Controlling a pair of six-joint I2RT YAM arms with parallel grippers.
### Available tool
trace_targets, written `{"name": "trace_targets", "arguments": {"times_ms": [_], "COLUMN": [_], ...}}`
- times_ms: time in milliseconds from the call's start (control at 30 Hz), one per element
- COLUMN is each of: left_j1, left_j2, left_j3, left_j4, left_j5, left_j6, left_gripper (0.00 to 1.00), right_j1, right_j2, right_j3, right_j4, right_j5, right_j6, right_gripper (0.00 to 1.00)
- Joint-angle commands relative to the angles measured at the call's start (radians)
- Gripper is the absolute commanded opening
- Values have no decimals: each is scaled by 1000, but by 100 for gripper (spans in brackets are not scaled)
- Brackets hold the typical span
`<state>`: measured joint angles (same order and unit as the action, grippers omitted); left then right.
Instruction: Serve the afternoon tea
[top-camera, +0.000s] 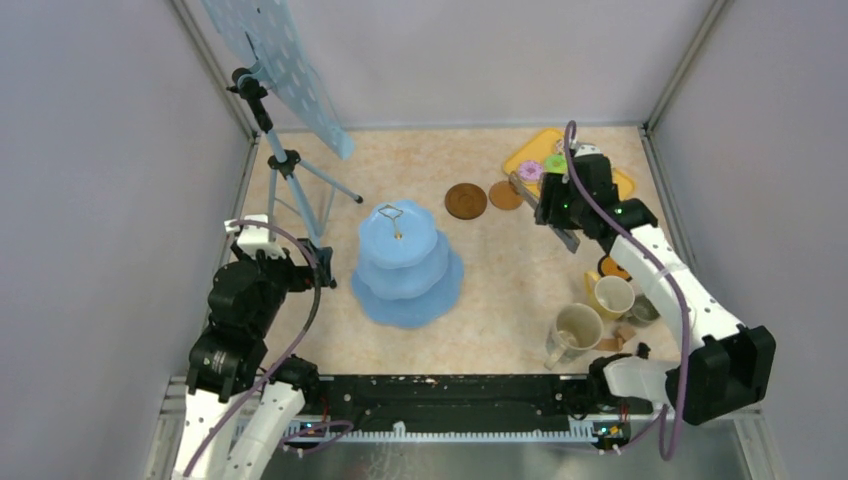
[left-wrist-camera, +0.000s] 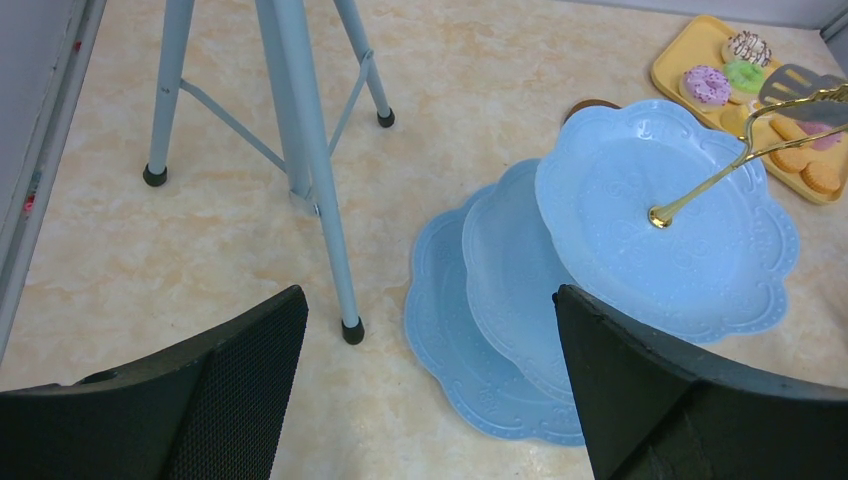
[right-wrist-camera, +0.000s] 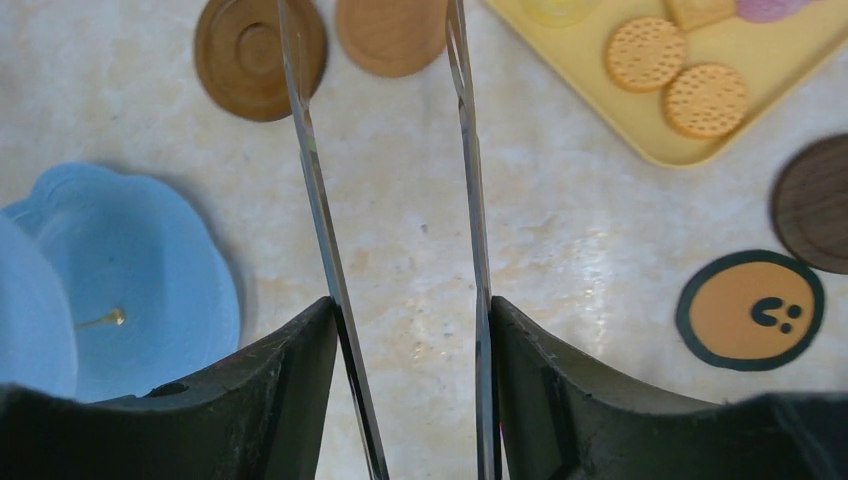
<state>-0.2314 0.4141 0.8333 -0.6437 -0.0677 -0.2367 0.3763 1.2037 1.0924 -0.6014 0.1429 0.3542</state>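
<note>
Holding tongs near the treats
Right pincer (right-wrist-camera: 410, 322) clamps the tongs (right-wrist-camera: 312, 200), blades parted; biscuits (right-wrist-camera: 705, 100) and donuts (top-camera: 530, 171) sit on the tray (right-wrist-camera: 775, 45) at one o'clock. Centre the blades over one piece, clear of the tray's lip. Left pincer (left-wrist-camera: 430, 300) gapes empty by the stand (top-camera: 405, 265); bare counter (top-camera: 500, 260) lies between.
</note>
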Motion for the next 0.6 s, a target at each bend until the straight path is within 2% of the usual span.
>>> {"name": "trace_targets", "arguments": {"times_ms": [0,200,567], "left_j1": [6,6,18], "left_j2": [29,36,65], "left_j3": [-1,-1,-2], "left_j4": [36,35,27], "left_j5": [12,6,-25], "left_j6": [8,5,-4], "left_gripper": [99,99,99], "right_j1": [-132,-240,-255], "right_j2": [79,204,394], "right_j3": [115,236,411], "right_j4": [-57,-73,-137], "right_j5": [-83,-109,32], "right_j6": [-54,-79,-145], "right_gripper": [55,54,53]}}
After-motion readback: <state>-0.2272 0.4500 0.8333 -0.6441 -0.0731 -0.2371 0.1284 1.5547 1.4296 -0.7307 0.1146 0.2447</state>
